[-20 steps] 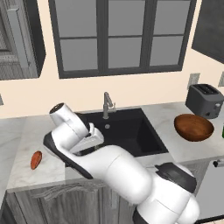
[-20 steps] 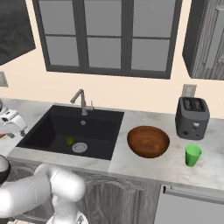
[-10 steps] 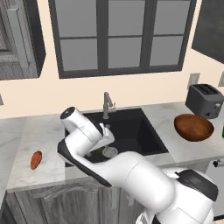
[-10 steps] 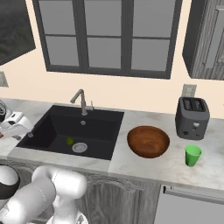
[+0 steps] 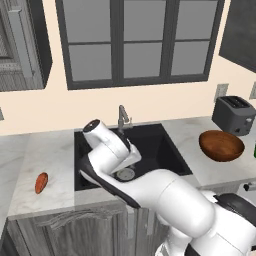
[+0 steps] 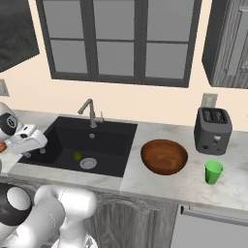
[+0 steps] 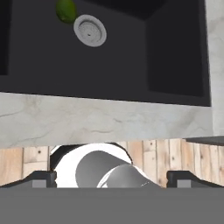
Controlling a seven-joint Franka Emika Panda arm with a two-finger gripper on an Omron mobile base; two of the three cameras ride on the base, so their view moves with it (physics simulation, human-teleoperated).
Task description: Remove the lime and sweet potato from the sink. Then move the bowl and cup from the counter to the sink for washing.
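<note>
Orange-red tapered sweet potato [image 5: 41,183] now on marbled tabletop [image 5: 50,150]; your arm swung back over black sink [image 6: 58,140]. Hand spread, empty; yellow-green round lime [image 7: 66,10] next.

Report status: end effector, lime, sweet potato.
End effector open, empty, over the sink's front edge. Lime in the basin beside the drain. Sweet potato out on the counter. Nothing blocking.

A matte black sink [image 6: 63,145] with a dull silver metal drain [image 7: 90,30] and grey metal faucet [image 6: 87,110]. The counter [image 6: 155,181] is smooth, pale marbled stone over grey wood-grain cabinets [image 6: 140,223]. A brown wooden bowl [image 6: 164,156] with a soft sheen. A smooth bright green cup [image 6: 213,171], plastic-looking. A dark grey toaster [image 6: 212,130], matte.
</note>
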